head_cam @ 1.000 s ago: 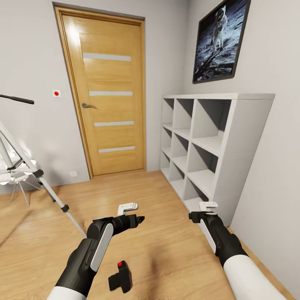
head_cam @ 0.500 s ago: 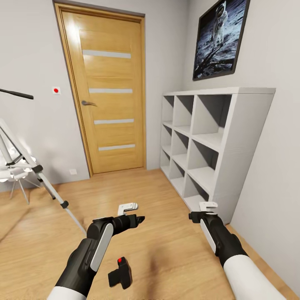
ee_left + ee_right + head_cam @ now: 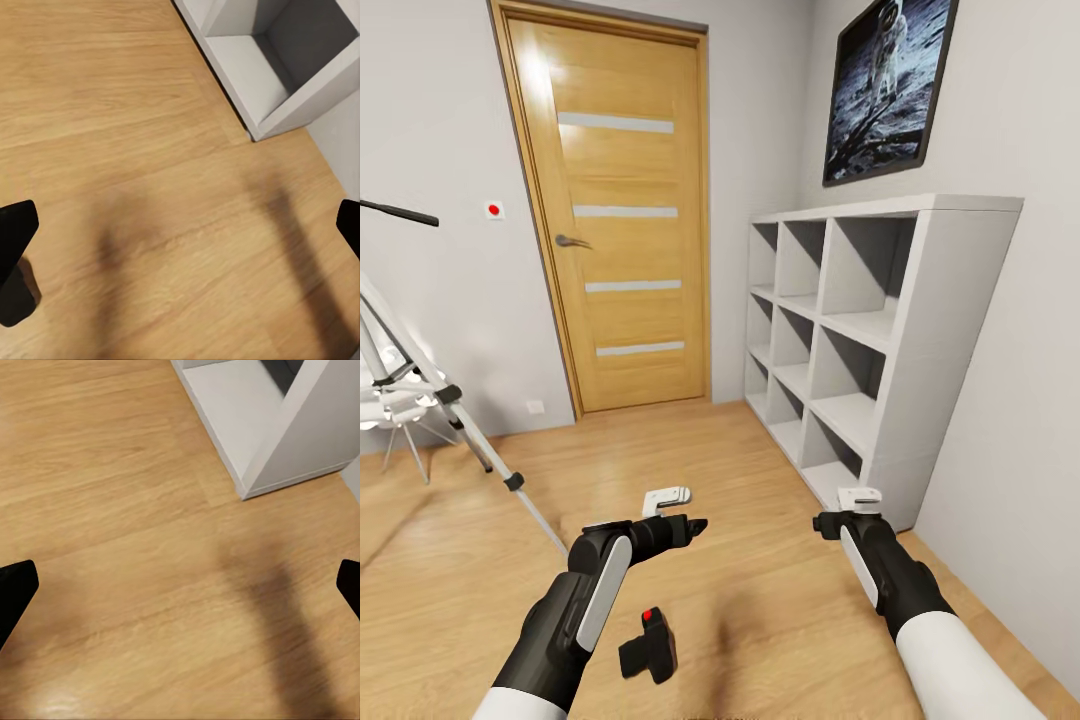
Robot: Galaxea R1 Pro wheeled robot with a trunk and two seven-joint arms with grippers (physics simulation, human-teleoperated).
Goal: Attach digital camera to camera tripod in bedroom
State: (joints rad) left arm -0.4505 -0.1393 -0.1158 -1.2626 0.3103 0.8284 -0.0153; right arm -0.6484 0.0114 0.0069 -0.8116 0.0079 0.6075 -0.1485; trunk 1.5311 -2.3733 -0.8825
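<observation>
Door (image 3: 615,215): my landmark, straight ahead.
Camera tripod (image 3: 455,425): well left of the door.
Digital camera (image 3: 648,645): on the floor, far short of the door.
My jaws: left gripper (image 3: 695,525) and right gripper (image 3: 822,522) both spread wide, empty.
Risk: rolling on could knock the camera.

Head forward-down; wrists floorward, sharing shelves (image 3: 262,67).

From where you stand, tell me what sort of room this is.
Probably a room in a home: a wooden door, white cube shelves, a framed astronaut picture and light wood floor.
</observation>
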